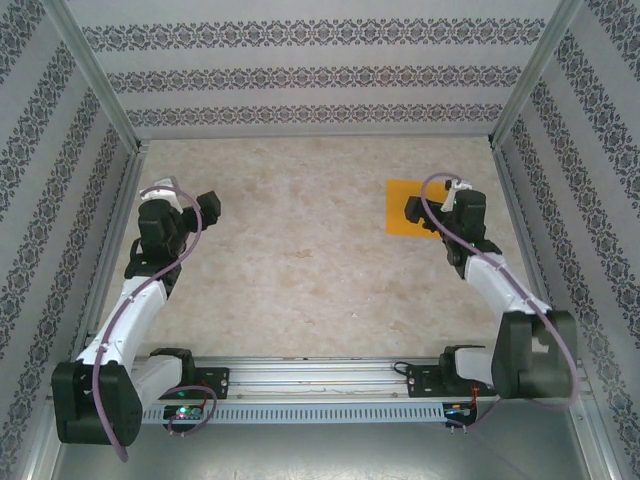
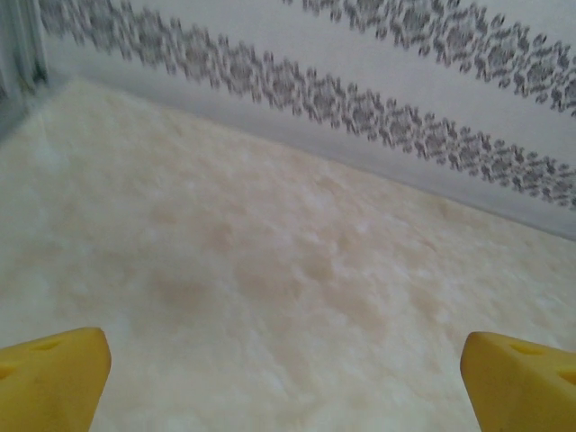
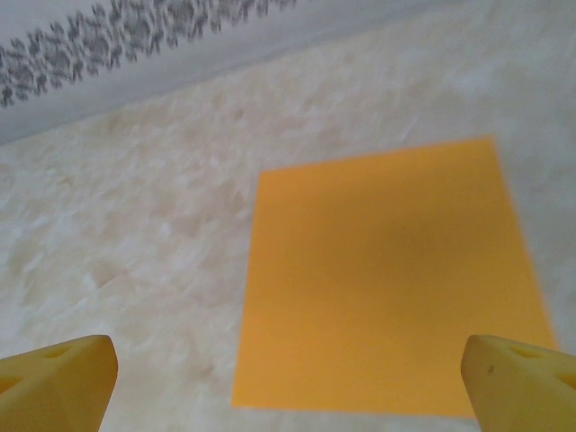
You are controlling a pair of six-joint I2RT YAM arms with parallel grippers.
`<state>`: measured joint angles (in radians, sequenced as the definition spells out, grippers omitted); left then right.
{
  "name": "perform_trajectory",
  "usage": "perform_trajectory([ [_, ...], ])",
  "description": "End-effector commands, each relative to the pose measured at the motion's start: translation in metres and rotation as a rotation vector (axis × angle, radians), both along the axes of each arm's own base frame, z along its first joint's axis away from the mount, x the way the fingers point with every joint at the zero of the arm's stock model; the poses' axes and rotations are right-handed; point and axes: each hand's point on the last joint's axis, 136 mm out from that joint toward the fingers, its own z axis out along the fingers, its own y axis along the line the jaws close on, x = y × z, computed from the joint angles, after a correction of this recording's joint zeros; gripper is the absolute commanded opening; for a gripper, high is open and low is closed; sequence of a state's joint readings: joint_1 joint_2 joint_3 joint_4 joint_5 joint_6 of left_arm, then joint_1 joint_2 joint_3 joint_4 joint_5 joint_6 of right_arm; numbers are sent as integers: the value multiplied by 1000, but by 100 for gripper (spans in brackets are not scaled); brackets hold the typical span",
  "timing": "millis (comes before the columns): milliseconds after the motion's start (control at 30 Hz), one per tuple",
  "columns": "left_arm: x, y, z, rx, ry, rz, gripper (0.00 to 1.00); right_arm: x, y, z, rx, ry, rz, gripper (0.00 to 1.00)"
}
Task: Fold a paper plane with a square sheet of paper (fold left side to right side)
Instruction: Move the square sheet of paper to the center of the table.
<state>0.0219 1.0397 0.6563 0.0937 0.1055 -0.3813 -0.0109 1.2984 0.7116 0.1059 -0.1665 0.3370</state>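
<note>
The square sheet of paper (image 1: 409,205) lies flat and unfolded on the table at the right, bright orange and plain. In the right wrist view the sheet of paper (image 3: 387,279) spreads out below and ahead of the yellow fingertips (image 3: 54,382). My right gripper (image 1: 415,211) hovers over the sheet's near right part, open, with nothing between its fingers. My left gripper (image 1: 208,205) hangs open over bare table at the left, far from the sheet. Its yellow fingertips (image 2: 49,378) stand wide apart with nothing between them.
The beige mottled tabletop (image 1: 300,260) is boxed in by patterned walls (image 1: 300,70) at the back and both sides. A metal rail (image 1: 320,375) with both arm bases runs along the near edge.
</note>
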Motion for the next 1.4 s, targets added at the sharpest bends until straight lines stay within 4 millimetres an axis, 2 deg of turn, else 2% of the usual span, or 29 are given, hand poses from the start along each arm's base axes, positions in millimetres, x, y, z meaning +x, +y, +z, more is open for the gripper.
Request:
perform_trajectory([
  [0,-21,-20,-44,-210,227,-29,100,-2,19,-29,184,219,9,98],
  [167,-22,-39,-57,-324,290,-89,100,38,28,-49,274,311,5,98],
  [333,-22,-44,-66,-347,302,-92,100,77,29,-77,309,369,-24,97],
  [433,-24,-45,-69,-347,312,-98,100,94,29,-89,304,385,-27,97],
  [600,-26,-45,-72,-331,331,-98,100,104,26,-111,286,430,-51,97],
  [767,-26,-43,-75,-318,351,-92,100,91,32,-125,274,497,-61,97],
  [1000,-21,-43,-77,-313,370,-93,100,55,44,-126,207,593,-63,97],
  [1200,-18,-42,-78,-309,376,-88,100,24,68,-126,217,657,-60,95],
  [1367,-18,-41,-79,-309,384,-82,100,-4,103,-134,281,687,-70,95],
])
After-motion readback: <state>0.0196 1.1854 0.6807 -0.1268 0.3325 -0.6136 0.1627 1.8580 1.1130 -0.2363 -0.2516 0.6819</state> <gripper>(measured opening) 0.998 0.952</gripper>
